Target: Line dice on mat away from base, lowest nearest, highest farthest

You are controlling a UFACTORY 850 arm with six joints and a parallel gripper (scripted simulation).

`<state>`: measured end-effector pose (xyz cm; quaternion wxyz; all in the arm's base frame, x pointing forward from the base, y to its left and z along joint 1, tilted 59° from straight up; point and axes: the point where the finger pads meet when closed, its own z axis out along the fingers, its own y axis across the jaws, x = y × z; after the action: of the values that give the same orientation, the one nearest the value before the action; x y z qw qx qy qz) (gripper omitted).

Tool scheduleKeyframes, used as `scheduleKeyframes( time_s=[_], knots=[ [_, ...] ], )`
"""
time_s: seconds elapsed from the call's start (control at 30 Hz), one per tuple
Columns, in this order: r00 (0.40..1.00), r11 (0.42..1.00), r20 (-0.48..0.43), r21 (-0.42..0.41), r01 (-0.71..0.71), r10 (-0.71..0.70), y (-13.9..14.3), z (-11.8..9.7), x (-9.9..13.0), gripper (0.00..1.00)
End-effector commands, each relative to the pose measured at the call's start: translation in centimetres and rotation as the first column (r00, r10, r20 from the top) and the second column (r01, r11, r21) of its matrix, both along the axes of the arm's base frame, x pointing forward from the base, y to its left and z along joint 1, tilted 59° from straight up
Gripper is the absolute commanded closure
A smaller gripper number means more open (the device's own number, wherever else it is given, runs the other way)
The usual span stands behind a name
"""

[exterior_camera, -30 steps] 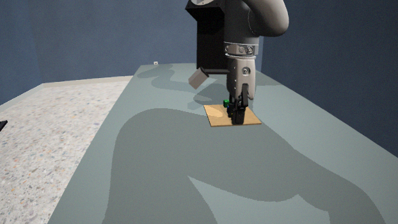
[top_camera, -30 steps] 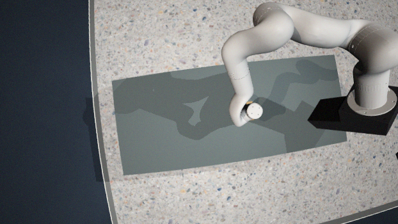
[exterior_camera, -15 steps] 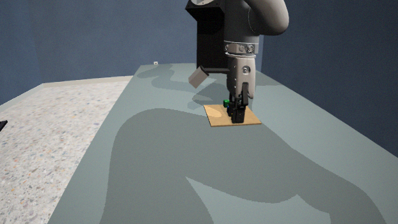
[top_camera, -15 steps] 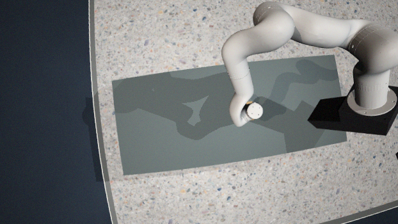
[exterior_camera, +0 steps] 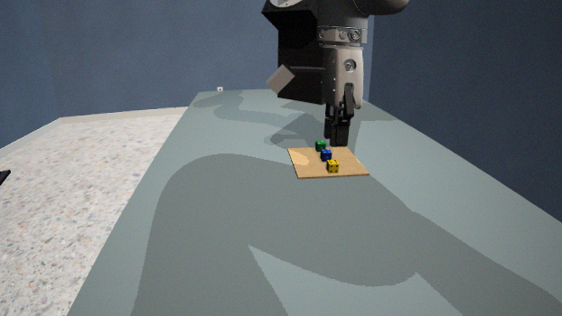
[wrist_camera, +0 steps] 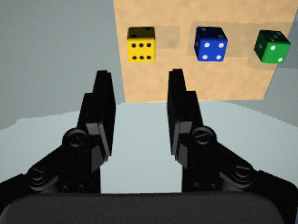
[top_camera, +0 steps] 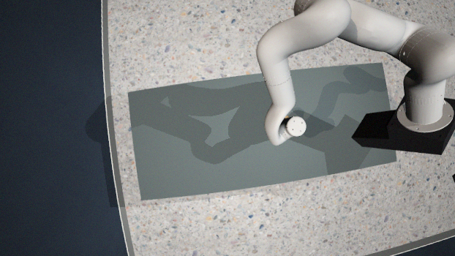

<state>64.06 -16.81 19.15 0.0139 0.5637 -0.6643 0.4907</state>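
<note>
I have the jaws [exterior_camera: 337,141] partly open with nothing between the fingers, their tips standing apart from the dice. Just beyond them in the wrist view the 3 dice sit on the mat [exterior_camera: 303,169] [wrist_camera: 145,86], which lies flat on the bench [top_camera: 164,179] [exterior_camera: 203,217] [wrist_camera: 140,150]. The yellow die [exterior_camera: 332,166] [wrist_camera: 142,49] is at the end away from the base [top_camera: 404,118], the blue die [exterior_camera: 326,155] [wrist_camera: 210,45] is in the middle, and the green die [exterior_camera: 320,145] [wrist_camera: 272,46] is at the near end. They stand apart, each apparently flat on 1 face. I read the upper faces as 6 on yellow, 4 on blue and 2 on green, so the order looks right to me: 2 nearest, 6 farthest. The row looks nearly straight, and I judge all 3 to be within the mat's edges. From the top I can't check its direction, because the arm [top_camera: 303,36] [exterior_camera: 342,35] hides the dice. I take placing and release as done, leaving the retreat as the step in hand. Next I'd want a smooth rise, then a swing well off to 1 side, without dipping or sweeping across the row; a brushed die could turn or spoil the line.

Pincer [exterior_camera: 337,135] [wrist_camera: 140,88] now up off mat [exterior_camera: 312,169] [wrist_camera: 150,90], yellow [exterior_camera: 332,166] [wrist_camera: 141,45] & blue dice [exterior_camera: 326,155] [wrist_camera: 211,45] now visible in ext. view.
</note>
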Motion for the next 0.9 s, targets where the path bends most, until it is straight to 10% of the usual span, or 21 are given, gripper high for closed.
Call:
scheduleKeyframes(
  time_s=[0.0, 0.37, 0.4, 0.87],
  knots=[
    [1.000, 1.000, 0.000, 0.000, 0.000, 0.000, 1.30, 1.04, -1.00, 0.64],
    [1.000, 1.000, 0.000, 0.000, 0.000, 0.000, 2.28, 1.80, -1.80, 0.64],
    [1.000, 1.000, 0.000, 0.000, 0.000, 0.000, 2.28, 1.80, -1.80, 0.00],
    [1.000, 1.000, 0.000, 0.000, 0.000, 0.000, 2.28, 1.80, -1.80, 0.00]
  ],
)
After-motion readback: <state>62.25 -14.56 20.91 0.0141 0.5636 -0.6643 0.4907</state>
